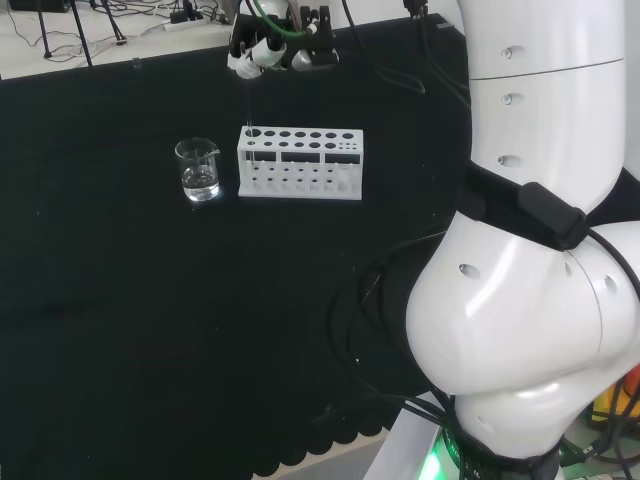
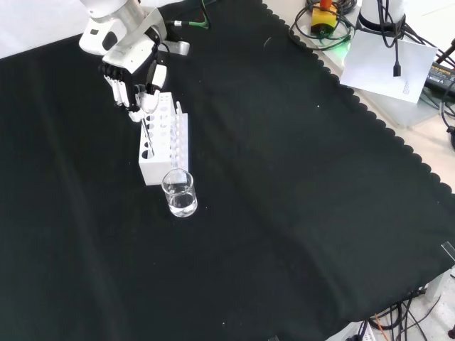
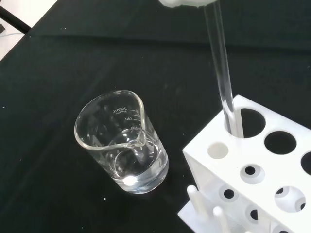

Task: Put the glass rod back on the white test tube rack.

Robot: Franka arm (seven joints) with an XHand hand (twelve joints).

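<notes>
We see our robot hand pinching the glass rod, its tip already inside a corner hole of the white test tube rack; lowering and release remain.

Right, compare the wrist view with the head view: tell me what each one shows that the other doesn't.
Wrist only: the rod plainly entering a corner hole of the rack, print on the beaker, and pegs at the rack's base. Head only: the robot hand above the rack with fingers curled on the rod's top, the whole rack, the arm's white links. Both: beaker with a little clear liquid beside the rack on black cloth.
</notes>
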